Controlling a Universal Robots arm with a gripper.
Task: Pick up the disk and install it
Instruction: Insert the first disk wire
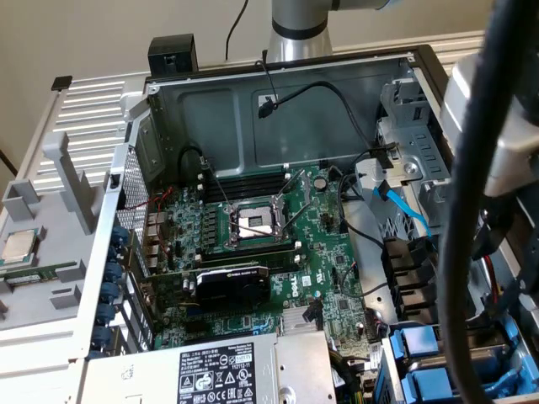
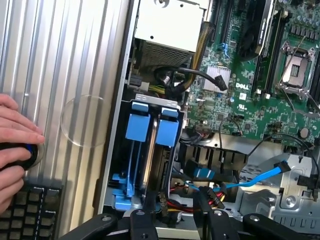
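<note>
You see the gripper (image 2: 178, 226) low over the drive bay (image 2: 150, 102) in the corner of the open computer case (image 1: 278, 76). Its two black fingers (image 2: 142, 222) stand apart, and between them are only red and black wires, so it holds nothing. Just beyond the fingertips, two blue carriers stand on edge, side by side, in the bay. I take the one more in line with the gripper as the disk (image 2: 168, 131). The other carrier (image 2: 137, 125) touches or almost touches it, and I cannot be sure which of them is the disk. A thin silver edge shows between the two. The bay lies just beside the grey power supply (image 2: 170, 25) and near the green motherboard (image 1: 253, 244). A blue flat cable (image 2: 260, 177) runs close to the bay. Outside the case, a person's hand (image 2: 15, 145) rests on a small black and blue object, next to a keyboard (image 2: 30, 210).
</note>
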